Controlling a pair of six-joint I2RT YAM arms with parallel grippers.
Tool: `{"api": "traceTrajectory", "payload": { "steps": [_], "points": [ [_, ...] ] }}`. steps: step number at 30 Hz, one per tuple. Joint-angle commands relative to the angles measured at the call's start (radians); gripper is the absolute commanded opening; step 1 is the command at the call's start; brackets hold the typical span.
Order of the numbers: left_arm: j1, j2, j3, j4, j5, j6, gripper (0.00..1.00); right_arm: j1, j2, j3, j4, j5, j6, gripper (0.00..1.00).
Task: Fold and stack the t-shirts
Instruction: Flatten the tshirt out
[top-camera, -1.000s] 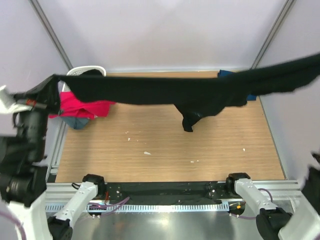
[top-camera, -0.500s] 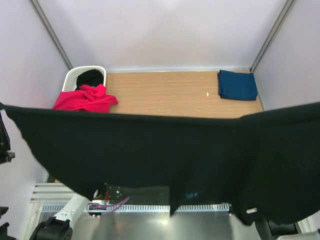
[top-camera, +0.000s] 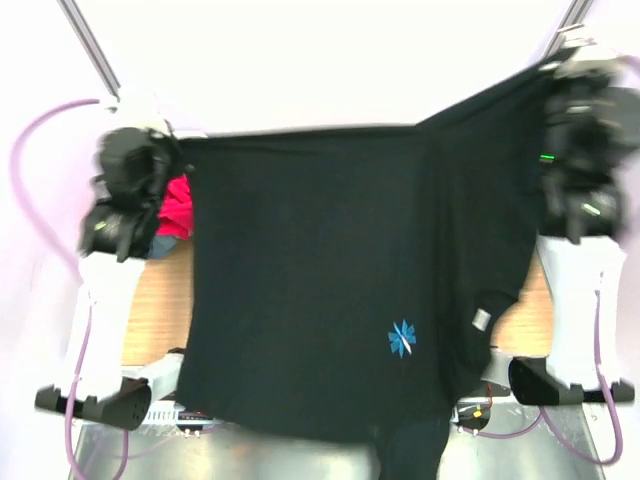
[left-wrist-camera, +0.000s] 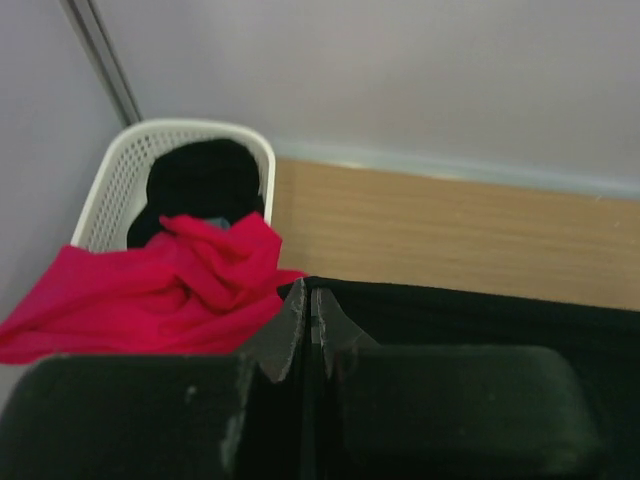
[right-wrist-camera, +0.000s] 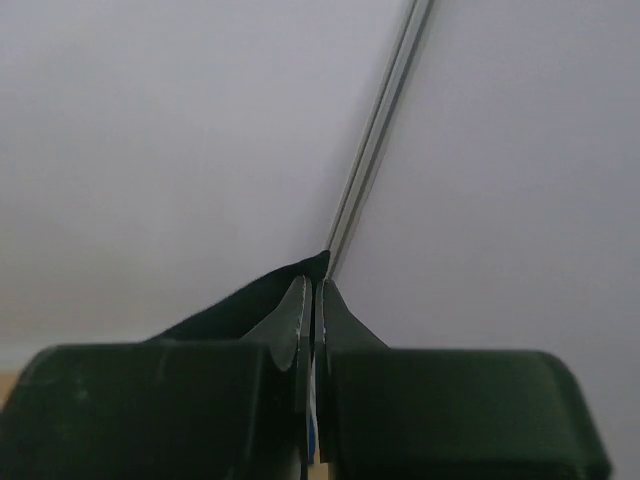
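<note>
Pale walls (left-wrist-camera: 400, 70), wood tbl (left-wrist-camera: 450, 230)

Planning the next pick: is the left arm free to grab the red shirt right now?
Probably not yet. The left gripper is shut on an edge of the black shirt, held spread with the right gripper. The red shirt lies close by, with nothing else seeming to block it.

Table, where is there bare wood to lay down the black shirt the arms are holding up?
Left wrist view: bare table runs from the white basket rightward along the back wall, beyond the black t-shirt. The far-left corner is crowded: basket and red t-shirt. Overhead, the shirt hides most of it.
</note>
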Motion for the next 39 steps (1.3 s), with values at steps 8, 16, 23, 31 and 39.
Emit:
{"api": "traceTrajectory", "payload": {
  "steps": [8, 16, 23, 31, 39],
  "points": [
    [0.003, 0.087, -0.328, 0.391, -0.024, 0.006, 0.00, 0.000, 0.013, -0.635, 0.441, 0.105, -0.009, 0.01],
    [0.003, 0.348, -0.319, 0.510, -0.030, 0.010, 0.00, -0.001, 0.282, -0.688, 0.663, 0.150, -0.030, 0.01],
    [0.005, 0.598, -0.140, 0.529, -0.055, 0.078, 0.00, -0.001, 0.495, -0.564, 0.734, 0.160, -0.062, 0.01],
    [0.017, 0.891, 0.132, 0.520, -0.033, 0.141, 0.00, -0.001, 0.745, -0.300, 0.702, 0.160, -0.101, 0.01],
    [0.060, 1.089, 0.353, 0.495, 0.072, 0.147, 0.00, -0.001, 0.897, -0.142, 0.665, 0.127, -0.107, 0.01]
  ]
}}
